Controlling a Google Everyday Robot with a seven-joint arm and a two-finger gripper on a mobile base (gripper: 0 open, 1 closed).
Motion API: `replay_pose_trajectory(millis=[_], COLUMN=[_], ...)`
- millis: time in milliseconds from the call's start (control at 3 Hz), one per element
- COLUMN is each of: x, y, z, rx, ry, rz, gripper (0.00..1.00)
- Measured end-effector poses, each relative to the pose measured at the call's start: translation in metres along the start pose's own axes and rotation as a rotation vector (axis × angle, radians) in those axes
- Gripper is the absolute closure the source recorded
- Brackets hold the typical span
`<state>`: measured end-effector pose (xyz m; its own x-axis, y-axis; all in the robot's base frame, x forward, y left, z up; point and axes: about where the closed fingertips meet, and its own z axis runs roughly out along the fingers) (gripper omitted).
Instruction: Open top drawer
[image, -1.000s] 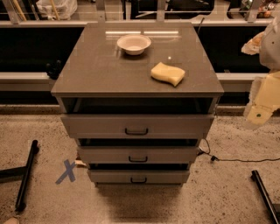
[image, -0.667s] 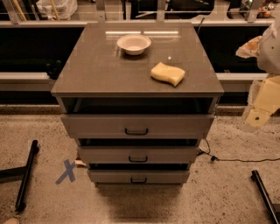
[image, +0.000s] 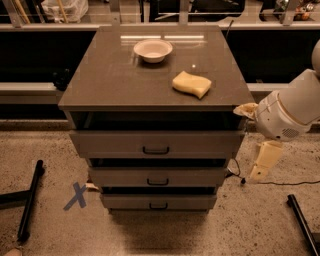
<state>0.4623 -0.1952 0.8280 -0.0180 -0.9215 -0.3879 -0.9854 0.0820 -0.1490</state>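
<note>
The top drawer (image: 156, 140) is found to the left of the hand (image: 262, 161), its handle (image: 156, 150) lying crosswise, nearly level. The hand's spread cannot be told.

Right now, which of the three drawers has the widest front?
The top drawer, directly under the tabletop; the two below are narrower. The hand hangs to its right.
</note>
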Motion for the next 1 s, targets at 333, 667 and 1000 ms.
replay_pose_trajectory(millis=[333,667,1000], x=[0.000,0.014,0.037], y=[0.001,-0.004,-0.019], z=[0.000,0.022,0.069], rx=[0.001,-0.029,-0.073], ry=[0.004,0.048,0.147], rz=[-0.009,-0.014,-0.015], gripper=[0.00,0.00,0.00])
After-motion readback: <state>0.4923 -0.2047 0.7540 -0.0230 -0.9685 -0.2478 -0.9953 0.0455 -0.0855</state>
